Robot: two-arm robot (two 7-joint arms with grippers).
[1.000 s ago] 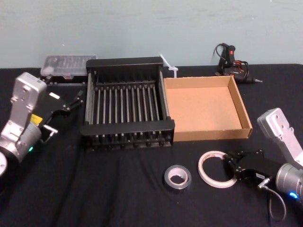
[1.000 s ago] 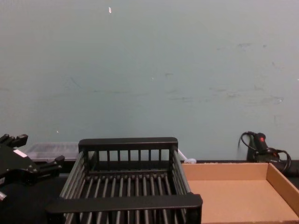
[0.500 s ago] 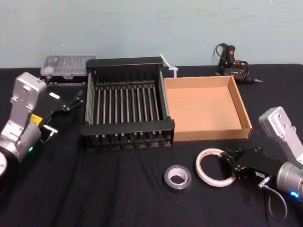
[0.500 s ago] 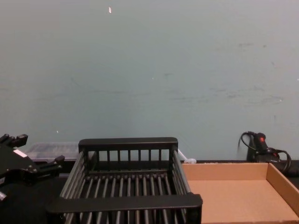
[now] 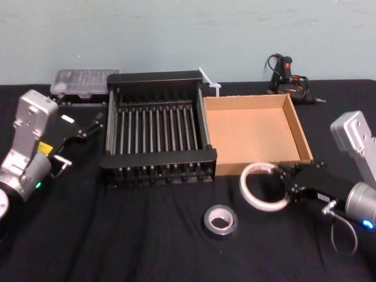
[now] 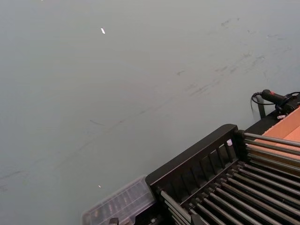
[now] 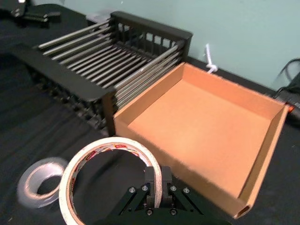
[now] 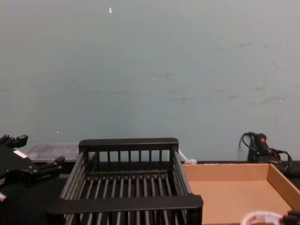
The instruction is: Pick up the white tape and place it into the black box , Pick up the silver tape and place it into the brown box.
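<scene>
My right gripper [image 5: 286, 187] is shut on the rim of the white tape [image 5: 258, 188], holding it lifted and tilted just in front of the brown box [image 5: 258, 168]. In the right wrist view the white tape [image 7: 112, 143] shows red print, with the gripper [image 7: 152, 186] clamped on its near edge. The silver tape [image 5: 220, 220] lies flat on the black cloth, left of the held roll; the right wrist view has this silver tape [image 7: 26, 185] too. The black box [image 5: 158, 157] stands left of the brown box. My left gripper [image 5: 87, 140] is parked open, left of the black box.
A clear plastic case [image 5: 79, 82] sits behind the black box's left corner. A glue gun with cord [image 5: 288, 76] lies at the back right. A white plastic strip [image 5: 208, 79] pokes up between the two boxes at the back.
The right gripper has lifted the white tape off the cloth and carried it up and back, toward the brown box's front wall. The silver tape and the left arm have not moved.
</scene>
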